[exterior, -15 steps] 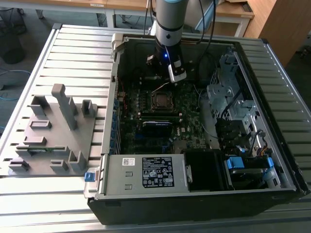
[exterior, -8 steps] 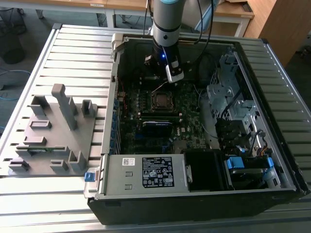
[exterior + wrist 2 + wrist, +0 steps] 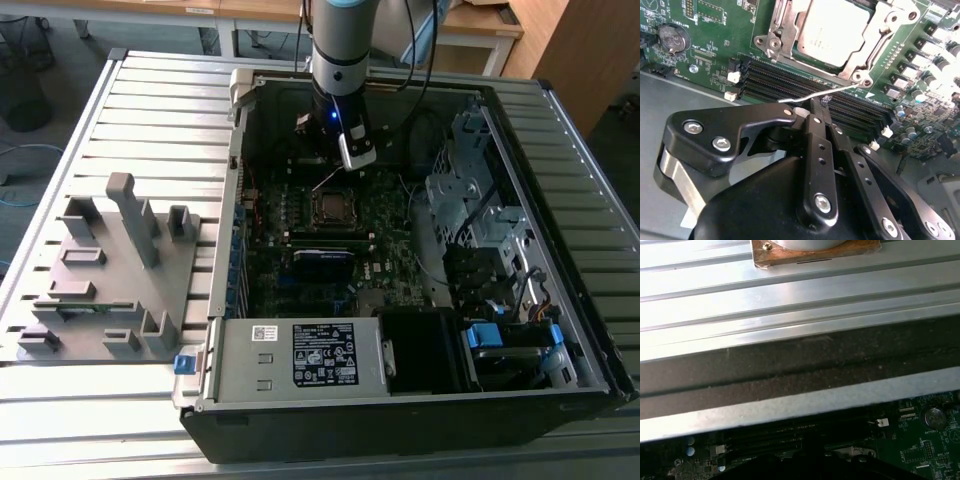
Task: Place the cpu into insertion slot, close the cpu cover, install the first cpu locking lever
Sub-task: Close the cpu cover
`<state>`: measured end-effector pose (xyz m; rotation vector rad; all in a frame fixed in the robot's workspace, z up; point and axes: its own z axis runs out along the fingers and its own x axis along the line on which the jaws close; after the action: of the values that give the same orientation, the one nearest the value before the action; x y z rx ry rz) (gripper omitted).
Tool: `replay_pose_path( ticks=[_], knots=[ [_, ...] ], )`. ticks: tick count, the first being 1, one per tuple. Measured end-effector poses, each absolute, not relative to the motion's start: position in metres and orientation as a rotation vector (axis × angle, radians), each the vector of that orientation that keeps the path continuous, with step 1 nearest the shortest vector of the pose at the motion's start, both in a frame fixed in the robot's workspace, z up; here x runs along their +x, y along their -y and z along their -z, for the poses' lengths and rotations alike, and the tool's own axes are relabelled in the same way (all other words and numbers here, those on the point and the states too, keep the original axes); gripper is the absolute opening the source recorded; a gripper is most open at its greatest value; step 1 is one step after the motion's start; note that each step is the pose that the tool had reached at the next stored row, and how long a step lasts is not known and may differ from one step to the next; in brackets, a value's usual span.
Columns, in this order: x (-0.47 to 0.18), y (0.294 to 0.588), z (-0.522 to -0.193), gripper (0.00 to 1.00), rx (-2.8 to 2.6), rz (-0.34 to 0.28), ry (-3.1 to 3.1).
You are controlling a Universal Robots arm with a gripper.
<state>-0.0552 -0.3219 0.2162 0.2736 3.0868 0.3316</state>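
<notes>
The cpu (image 3: 832, 27), with its dull silver top, lies in the insertion slot (image 3: 331, 206) in the middle of the motherboard. The cpu cover (image 3: 875, 37), a silvery frame, is folded down flat around it. A thin silvery locking lever (image 3: 845, 89) runs slanted across the board just beside the socket, and in the exterior view it sticks up at an angle (image 3: 326, 181). My gripper (image 3: 819, 102) has its black fingers (image 3: 816, 135) pressed together, tips right at the lever; whether they pinch it I cannot tell. In the exterior view the gripper (image 3: 350, 160) hangs just behind the socket inside the case.
Long black memory slots (image 3: 790, 80) lie between gripper and socket; a coin battery (image 3: 673, 37) sits off to one side. The open case holds a power supply (image 3: 300, 355) in front and a drive cage (image 3: 470, 190) at the exterior view's right. A grey fixture (image 3: 110, 270) stands outside the case.
</notes>
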Motion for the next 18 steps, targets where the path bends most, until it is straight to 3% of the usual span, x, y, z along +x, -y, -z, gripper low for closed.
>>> replay_pose_path(
  ticks=[18],
  knots=[
    [-0.0552,0.3218,-0.2245,0.1,0.273,-0.299,-3.087]
  ],
)
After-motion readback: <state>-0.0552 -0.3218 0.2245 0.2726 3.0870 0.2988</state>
